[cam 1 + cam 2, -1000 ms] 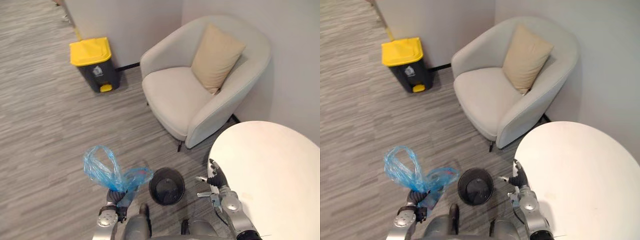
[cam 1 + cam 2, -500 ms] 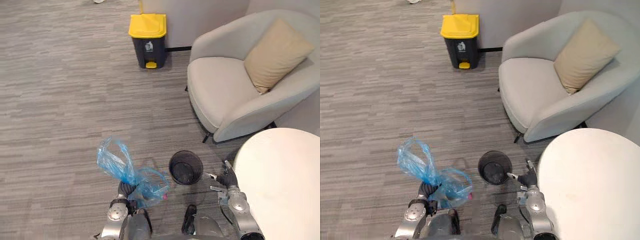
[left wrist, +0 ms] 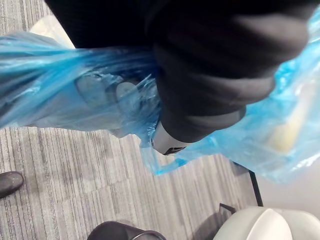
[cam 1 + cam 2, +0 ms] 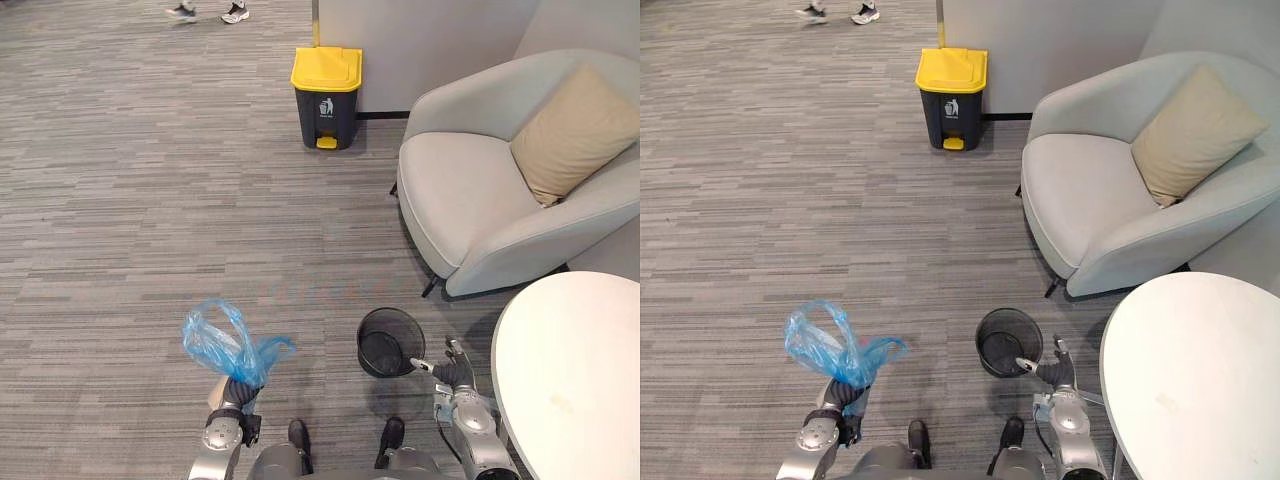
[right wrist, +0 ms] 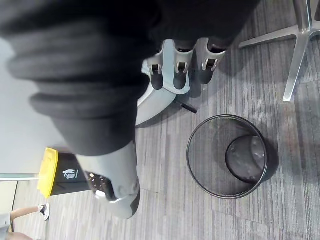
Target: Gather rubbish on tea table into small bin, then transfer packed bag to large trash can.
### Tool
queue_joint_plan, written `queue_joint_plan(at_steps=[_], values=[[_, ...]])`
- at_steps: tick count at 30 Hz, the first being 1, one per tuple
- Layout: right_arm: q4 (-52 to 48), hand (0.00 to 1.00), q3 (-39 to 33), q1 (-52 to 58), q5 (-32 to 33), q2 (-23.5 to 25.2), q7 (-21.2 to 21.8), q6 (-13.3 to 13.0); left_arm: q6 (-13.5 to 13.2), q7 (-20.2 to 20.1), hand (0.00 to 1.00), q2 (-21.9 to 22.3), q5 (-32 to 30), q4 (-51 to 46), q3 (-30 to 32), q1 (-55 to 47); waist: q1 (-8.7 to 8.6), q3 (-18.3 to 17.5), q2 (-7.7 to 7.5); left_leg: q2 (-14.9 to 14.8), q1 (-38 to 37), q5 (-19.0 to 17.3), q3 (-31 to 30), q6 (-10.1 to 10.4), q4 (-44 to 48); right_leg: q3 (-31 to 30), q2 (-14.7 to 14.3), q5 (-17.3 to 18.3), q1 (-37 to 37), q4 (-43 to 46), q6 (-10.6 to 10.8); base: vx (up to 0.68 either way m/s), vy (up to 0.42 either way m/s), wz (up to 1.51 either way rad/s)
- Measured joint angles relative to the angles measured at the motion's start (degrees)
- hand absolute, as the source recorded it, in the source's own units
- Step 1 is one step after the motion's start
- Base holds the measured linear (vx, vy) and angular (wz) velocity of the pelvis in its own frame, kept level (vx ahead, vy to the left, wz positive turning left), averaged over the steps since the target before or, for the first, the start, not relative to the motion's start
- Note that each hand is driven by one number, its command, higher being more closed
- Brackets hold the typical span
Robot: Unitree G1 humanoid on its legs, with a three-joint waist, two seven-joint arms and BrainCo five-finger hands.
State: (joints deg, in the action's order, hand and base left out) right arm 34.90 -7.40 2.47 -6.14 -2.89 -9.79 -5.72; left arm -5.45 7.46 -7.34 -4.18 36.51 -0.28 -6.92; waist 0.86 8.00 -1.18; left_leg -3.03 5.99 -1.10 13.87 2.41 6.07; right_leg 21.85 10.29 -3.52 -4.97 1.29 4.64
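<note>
1. Found the left hand (image 4: 233, 393) at the lower left, clenched round the gathered neck of the blue bag (image 4: 226, 346), with the thin film bunched at the hand and loose loops spreading out beyond it.
2. Seen in the left wrist view: crumpled blue film wrapped close about the hand's dark cover, with something pale yellow showing dimly through the plastic. Could not tell what it was.
3. Found the right hand (image 4: 453, 373) at the lower right, released and grasping nothing, its fingers (image 5: 176, 75) relaxed, just beside the small bin (image 4: 390, 342) and apart from it.
4. Recorded the small bin as a black mesh basket, upright on the grey striped floor (image 4: 150, 220), between the two hands and nearer the right one.
5. Located the round white worktop (image 4: 580, 370) to the right of the bin, its edge close to the right hand.
6. Located the large trash can (image 4: 327, 84) — dark body, yellow lid down — against the wall (image 4: 440, 40), well apart from the bag and near the pale armchair (image 4: 470, 190) with its tan cushion (image 4: 575, 128).
7. Noted a person's shoes (image 4: 208, 13) on the floor at the far edge.
</note>
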Motion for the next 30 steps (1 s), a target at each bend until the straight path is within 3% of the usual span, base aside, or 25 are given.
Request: queue_joint_plan(at_steps=[4,5,7,8,9,10,11,14,16,17,18,19,20,21,22,23,25,28,29,30], values=[[0.43,0.0,-0.12,0.48,-0.05,-0.05,0.0,0.13,-0.02,0.22,1.0,-0.09,0.01,-0.18,2.36,-1.2,-0.24,0.49,-0.83,0.53,4.52,-4.2,-1.93,-1.47,6.25,-0.32,2.97,7.55,-4.52,11.2,3.51,0.0,0.05,0.39],[0.42,0.0,-0.74,1.26,-0.04,0.25,0.04,0.36,0.01,0.24,1.0,-0.42,0.01,-0.45,2.53,-2.16,-0.33,1.07,-1.88,1.74,4.76,-6.41,-4.79,-1.8,9.28,-3.31,3.74,11.97,-4.95,16.76,4.18,0.11,0.014,0.75],[0.38,0.0,-1.2,2.6,-0.03,0.17,0.03,0.47,0.12,0.24,1.0,-0.36,0.01,-2.08,2.18,-3.43,-0.78,0.93,-2.66,3.37,5.32,-8.32,-8.36,-3.07,12.03,-7.91,2.65,15.38,-4.07,19.29,4.74,0.15,-0.014,1.05],[0.33,0.0,-1.52,2.93,0.01,-0.07,0.04,0.57,0.07,0.26,1.0,-0.23,0.01,-4.22,2.02,-4.87,-1.23,0.95,-2.95,4.32,5.19,-9.32,-10.55,-3.69,13.54,-9.36,2.57,15.17,-3.25,21.04,3.96,0.26,0.02,1.15],[0.35,0.0,-1.72,2.87,0.03,-0.12,0.05,0.58,0.08,0.31,1.0,-0.12,0.01,-4.97,2.26,-5.22,-1.21,1.66,-2.31,4.27,5.1,-10.29,-12.6,-3.92,14.62,-12.2,2.39,14.29,-6.53,29.46,3.0,0.25,0.049,0.92],[0.42,0.0,-1.66,2.4,0.05,-0.01,0.06,0.57,0.11,0.32,1.0,-0.21,0.0,-4.88,2.27,-5.14,-1.2,1.87,-1.85,3.98,4.87,-10.5,-13.54,-4.06,14.89,-13.14,1.77,15.18,-7.99,32.24,2.89,0.24,0.072,0.8],[0.41,0.0,-1.54,2.83,0.15,0.35,0.08,0.54,0.16,0.35,1.0,-0.56,0.03,-4.94,2.22,-4.82,-1.3,2.42,-1.04,3.7,4.01,-10.79,-15.79,-3.64,14.8,-14.95,-0.5,17.16,-9.09,32.14,2.1,0.3,0.004,0.96],[0.11,0.0,-1.83,4.32,1.68,0.01,0.07,0.36,0.13,0.37,1.0,-0.61,0.01,-4.9,2.71,-2.76,-1.55,2.06,-1.98,4.62,0.49,-11.91,-19.87,-2.02,14.37,-17.72,-4.67,18.72,-10.85,30.62,-0.9,0.34,-0.1,0.9],[-2.37,0.0,-1.89,5.89,2.2,0.15,0.08,0.27,0.02,0.4,1.0,-0.23,0.0,-5.43,2.76,-2.04,-1.84,1.53,-2.74,5.5,0.44,-14.32,-19.99,-0.26,17.49,-16.46,-5.1,16.77,-11.12,27.6,-3.53,0.33,-0.157,0.8],[-2.66,0.0,-2.23,6.13,2.43,-0.49,0.13,-0.04,0.09,0.39,1.0,1.22,-0.01,-5.58,3.47,-1.63,-2.32,2.06,-0.76,3.81,1.57,-16.0,-19.23,1.72,22.19,-13.61,-5.59,17.44,-8.78,27.41,-4.18,0.24,-0.109,0.58],[-2.69,0.0,-2.23,6.19,2.78,-0.48,0.13,-0.04,0.07,0.32,1.0,1.99,-0.01,-6.04,3.68,-1.89,-2.22,2.0,0.04,2.78,2.22,-16.03,-18.04,2.45,24.38,-13.27,-6.29,17.44,-7.78,26.39,-4.22,0.3,-0.14,0.36],[-3.35,0.0,-2.14,6.55,3.43,-0.24,0.33,-0.04,0.03,0.23,1.0,3.43,-0.01,-7.75,4.04,-2.89,-1.95,2.12,1.6,-0.05,3.9,-15.58,-14.23,3.24,30.96,-12.55,-7.95,17.59,-4.55,23.81,-4.88,0.3,-0.128,-0.04],[-5.11,0.0,-2.1,7.62,3.87,0.27,0.77,-0.05,0.0,0.12,1.0,4.52,-0.01,-8.97,4.5,-3.92,-1.6,2.25,2.43,-3.33,5.94,-13.55,-10.24,5.67,39.07,-12.45,-9.37,17.94,-1.29,21.96,-5.72,0.3,-0.119,-0.12],[-5.67,0.0,-1.84,7.78,3.98,0.47,1.05,-0.08,-0.02,0.12,1.0,4.72,-0.01,-9.49,4.54,-4.42,-1.35,2.46,1.91,-4.99,7.32,-13.66,-8.32,5.28,42.53,-12.63,-9.66,18.27,0.12,21.21,-6.29,0.29,-0.077,-0.16],[-6.84,0.0,-1.58,8.06,4.25,0.77,1.17,-0.08,-0.01,0.04,1.0,4.74,0.0,-9.86,4.52,-4.74,-0.98,2.42,2.02,-7.9,8.56,-14.9,-5.04,3.18,46.37,-13.0,-10.09,18.62,2.64,20.05,-6.88,0.31,-0.049,-0.27],[-7.32,0.0,-1.64,8.24,4.57,0.94,1.16,-0.24,-0.01,0.05,1.0,4.74,-0.01,-10.04,4.57,-4.74,-0.54,2.6,1.16,-9.83,9.77,-16.19,-2.43,1.73,46.35,-14.18,-10.05,18.7,4.07,18.65,-7.02,0.25,-0.035,-0.33],[-7.4,0.0,-1.65,7.84,4.55,1.28,1.15,-0.25,0.0,-0.03,1.0,4.74,-0.09,-10.2,4.54,-4.27,0.21,2.54,1.06,-11.32,11.92,-16.84,-0.25,0.64,42.4,-15.61,-9.61,18.71,4.99,17.26,-6.98,0.23,0.065,-0.36],[-7.47,0.0,-1.76,7.58,4.55,1.5,1.05,-0.01,0.01,-0.16,1.0,4.7,-0.58,-10.5,4.5,-4.07,0.17,3.14,0.1,-10.36,14.9,-16.63,0.48,0.75,34.08,-17.48,-7.43,19.19,6.77,14.92,-5.89,0.23,0.184,-0.23],[-7.46,0.0,-1.78,7.68,4.52,1.55,1.03,0.05,0.03,-0.17,1.0,4.71,-0.61,-10.56,4.35,-4.12,0.28,3.1,0.1,-9.49,15.79,-15.8,0.05,1.3,29.95,-18.54,-6.09,20.1,7.44,14.88,-3.94,0.31,0.359,-0.4],[-7.52,0.0,-2.21,8.16,4.5,1.08,1.01,0.06,0.06,-0.17,1.0,5.1,-0.66,-10.57,4.01,-4.53,0.34,2.69,0.73,-9.02,15.04,-12.11,-1.64,2.04,23.43,-19.71,-5.82,21.42,7.74,15.47,-1.67,0.26,0.313,-0.48]])
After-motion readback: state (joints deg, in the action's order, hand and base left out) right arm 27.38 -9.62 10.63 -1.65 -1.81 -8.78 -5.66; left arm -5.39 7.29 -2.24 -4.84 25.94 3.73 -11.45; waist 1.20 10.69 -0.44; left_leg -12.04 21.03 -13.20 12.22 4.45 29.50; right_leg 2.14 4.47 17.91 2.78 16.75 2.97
